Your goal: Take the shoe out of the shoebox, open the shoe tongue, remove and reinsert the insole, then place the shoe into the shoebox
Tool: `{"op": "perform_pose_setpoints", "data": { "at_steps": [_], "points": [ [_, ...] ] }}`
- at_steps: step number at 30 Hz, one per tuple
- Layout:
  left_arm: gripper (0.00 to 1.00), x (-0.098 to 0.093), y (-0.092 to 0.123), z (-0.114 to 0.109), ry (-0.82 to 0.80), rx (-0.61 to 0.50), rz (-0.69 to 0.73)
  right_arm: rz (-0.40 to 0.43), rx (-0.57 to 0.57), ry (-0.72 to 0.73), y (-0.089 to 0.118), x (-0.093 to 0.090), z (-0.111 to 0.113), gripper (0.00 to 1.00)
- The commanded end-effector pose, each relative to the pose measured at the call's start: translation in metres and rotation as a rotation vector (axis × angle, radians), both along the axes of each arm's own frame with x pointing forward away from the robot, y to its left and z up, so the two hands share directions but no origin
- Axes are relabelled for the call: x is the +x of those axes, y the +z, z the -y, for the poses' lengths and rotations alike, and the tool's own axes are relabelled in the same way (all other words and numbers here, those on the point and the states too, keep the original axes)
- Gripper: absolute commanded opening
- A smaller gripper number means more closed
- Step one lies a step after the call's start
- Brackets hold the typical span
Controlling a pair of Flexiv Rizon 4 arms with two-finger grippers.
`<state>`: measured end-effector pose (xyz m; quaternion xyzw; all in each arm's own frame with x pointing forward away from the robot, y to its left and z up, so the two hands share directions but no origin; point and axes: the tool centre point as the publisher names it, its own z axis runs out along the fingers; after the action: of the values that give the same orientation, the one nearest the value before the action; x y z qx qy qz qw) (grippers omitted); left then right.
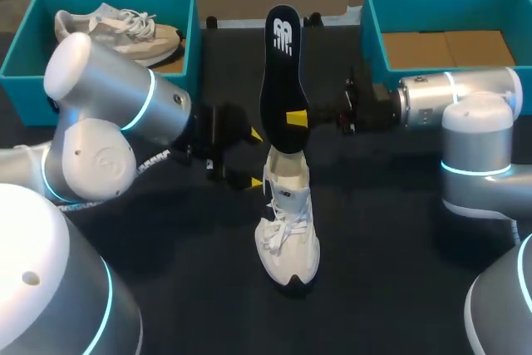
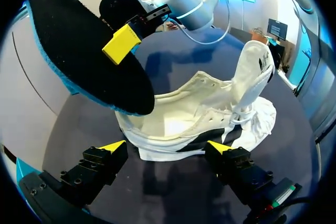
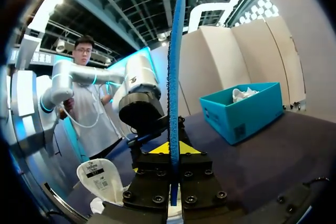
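Right claw (image 1: pixel 297 118) clamped on the insole (image 1: pixel 280 72) near its lower end. Insole's long axis is upright, its lower tip directly over the shoe's (image 1: pixel 289 222) opening. Shoe on table (image 1: pixel 399 230), toe toward me. Left claw (image 1: pixel 253 157) spread wide, beside the heel.

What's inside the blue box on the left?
A pale shoe lies inside the left box. My left arm covers its near corner, so that part is hidden.
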<state>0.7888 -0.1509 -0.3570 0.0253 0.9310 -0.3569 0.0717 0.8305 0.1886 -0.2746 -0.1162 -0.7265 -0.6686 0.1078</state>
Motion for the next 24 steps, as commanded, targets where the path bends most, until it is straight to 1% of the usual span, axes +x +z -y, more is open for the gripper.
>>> {"op": "perform_pose_setpoints", "data": {
  "at_steps": [1,3,11,17,24],
  "points": [
    [1.00,-0.002,-0.002,0.001,0.011,-0.007,0.006,-0.001,-0.003,0.000,0.000,0.000,-0.001,0.00],
    [1.00,-0.003,-0.001,0.000,0.015,-0.013,0.008,-0.001,-0.003,0.000,0.000,0.000,-0.001,0.00],
    [1.00,-0.004,0.008,-0.003,0.017,-0.026,0.019,-0.051,-0.010,0.013,-0.007,-0.007,-0.005,0.00],
    [1.00,-0.002,0.009,-0.006,0.026,-0.049,0.021,-0.072,-0.015,0.020,-0.017,-0.014,-0.010,0.00],
    [1.00,0.000,0.009,-0.007,0.045,-0.053,0.018,-0.079,-0.022,0.013,-0.027,-0.018,-0.011,0.00]
  ]
}}
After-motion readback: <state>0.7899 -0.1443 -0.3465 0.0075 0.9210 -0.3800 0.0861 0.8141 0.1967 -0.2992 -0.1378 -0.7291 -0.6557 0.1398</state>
